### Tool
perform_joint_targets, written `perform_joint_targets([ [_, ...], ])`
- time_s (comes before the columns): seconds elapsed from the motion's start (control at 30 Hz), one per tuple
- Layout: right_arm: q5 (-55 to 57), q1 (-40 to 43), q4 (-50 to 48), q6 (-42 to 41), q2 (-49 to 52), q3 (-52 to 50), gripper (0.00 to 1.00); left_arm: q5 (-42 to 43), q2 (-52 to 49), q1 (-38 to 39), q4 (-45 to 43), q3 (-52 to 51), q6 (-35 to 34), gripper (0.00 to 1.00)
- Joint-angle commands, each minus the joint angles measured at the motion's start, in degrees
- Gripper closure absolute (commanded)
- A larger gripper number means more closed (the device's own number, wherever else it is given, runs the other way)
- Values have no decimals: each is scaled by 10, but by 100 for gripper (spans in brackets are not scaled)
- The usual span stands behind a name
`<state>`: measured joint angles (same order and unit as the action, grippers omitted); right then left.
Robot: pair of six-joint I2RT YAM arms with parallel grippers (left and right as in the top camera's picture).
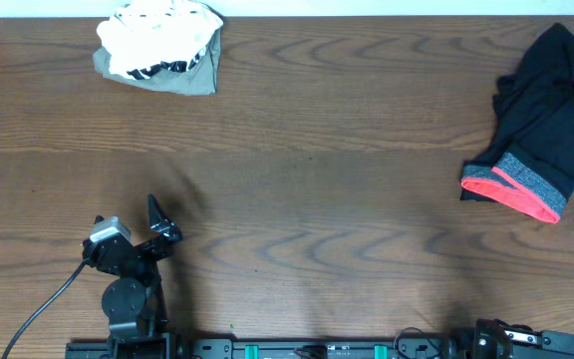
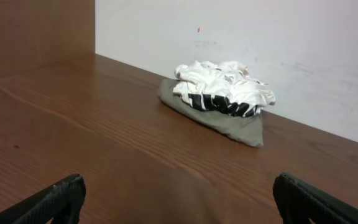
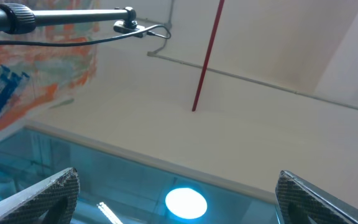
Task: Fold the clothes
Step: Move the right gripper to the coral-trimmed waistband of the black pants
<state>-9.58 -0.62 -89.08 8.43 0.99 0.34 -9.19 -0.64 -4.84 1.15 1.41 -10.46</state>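
Distance and direction are what the coming move depends on. Two lots of clothes are seen on the table (image 1: 317, 189): a white and grey heap (image 1: 157, 48) at the far left edge and a black garment (image 1: 551, 120) with a pink waistband (image 1: 514, 191) at the far right. Nothing is folded yet, so the task is judged to be at its start.

The left gripper (image 1: 163, 223) is held low over the near left part of the table, its jaws spread wide with nothing between them. In the left wrist view the white and grey heap is found ahead of the jaws, a little right of centre and well apart from them. Its grey bottom layer is stretched from left to right, so the long axis lies across the line of approach. The left arm is the nearer one to this heap.

The right gripper (image 3: 179, 196) is placed at the near right edge and is turned upward; the table is not shown between its spread, empty jaws. The black garment is nearer to this arm, but a turn downward is judged to be needed first. Its long axis is laid slantwise, the waistband end towards the near side
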Motion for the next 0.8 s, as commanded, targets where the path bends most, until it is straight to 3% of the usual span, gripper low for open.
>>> perform_joint_targets([
  [0.0, -273, -5, 791, 10, 114, 355, 1, -3, 0, -4, 21, -12, 3, 2],
  [0.27, -23, -5, 937, -37, 114, 355, 1, -3, 0, -4, 21, -12, 3, 2],
  [0.4, -13, -5, 979, -36, 114, 355, 1, -3, 0, -4, 21, -12, 3, 2],
  [0.77, -29, -5, 973, -37, 114, 355, 1, -3, 0, -4, 21, -12, 3, 2],
])
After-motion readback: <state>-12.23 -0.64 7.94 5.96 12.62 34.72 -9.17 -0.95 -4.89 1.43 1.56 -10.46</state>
